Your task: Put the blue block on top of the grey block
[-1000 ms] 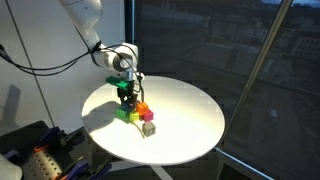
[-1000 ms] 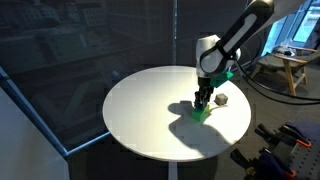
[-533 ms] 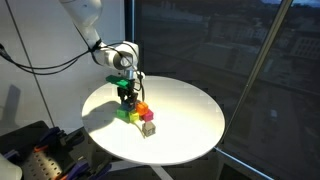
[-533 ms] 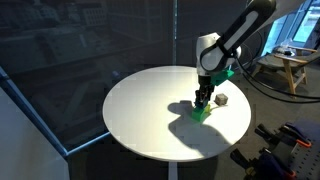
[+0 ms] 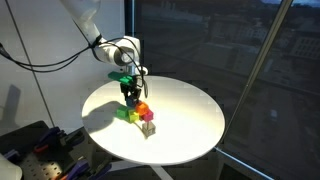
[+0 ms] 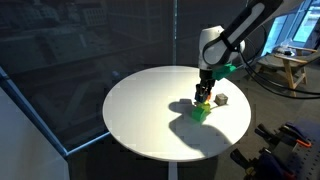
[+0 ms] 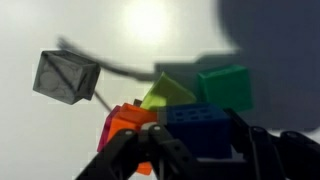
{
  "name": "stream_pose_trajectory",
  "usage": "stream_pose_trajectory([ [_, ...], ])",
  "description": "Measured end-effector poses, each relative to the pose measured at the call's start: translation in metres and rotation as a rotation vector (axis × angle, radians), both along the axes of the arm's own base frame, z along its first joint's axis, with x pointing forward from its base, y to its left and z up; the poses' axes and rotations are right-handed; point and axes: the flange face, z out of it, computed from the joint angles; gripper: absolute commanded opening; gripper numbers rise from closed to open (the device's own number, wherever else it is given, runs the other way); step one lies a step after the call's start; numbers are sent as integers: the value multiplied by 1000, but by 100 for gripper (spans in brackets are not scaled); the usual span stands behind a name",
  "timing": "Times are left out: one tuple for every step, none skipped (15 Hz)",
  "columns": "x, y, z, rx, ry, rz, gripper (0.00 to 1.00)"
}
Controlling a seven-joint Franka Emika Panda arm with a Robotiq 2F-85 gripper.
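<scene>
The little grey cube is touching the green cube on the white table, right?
No, not touching: the small pale grey cube lies by itself on the round white table, apart from the small green cube. The wrist view shows the gap.

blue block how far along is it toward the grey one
Done: jaws shut on the blue block, apparently lifted off the other cubes. In hand: the carry. Left: move it over the grey block, whose top is bare, and set it down.

A green cube (image 7: 225, 87), a yellow cube (image 7: 168, 94) and an orange cube (image 7: 128, 122) cluster together on a round white table (image 5: 190, 120).
</scene>
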Motion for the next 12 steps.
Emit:
stream_pose_trajectory([
  [0,-2,2,0,-4,-2,33],
  [1,-3,5,0,-8,-5,33],
  [1,-5,7,0,-11,-5,33],
  [1,-7,9,0,-14,-5,33],
  [1,-9,10,1,-15,-3,33],
  [0,-11,11,1,-14,-1,33],
  [0,-13,12,2,-14,3,33],
  [0,-15,13,3,-13,7,33],
  [-1,-17,13,4,-11,13,33],
  [-1,-19,15,5,-10,16,33],
  [-2,-21,16,5,-9,17,33],
  [-2,-23,18,6,-8,20,33],
])
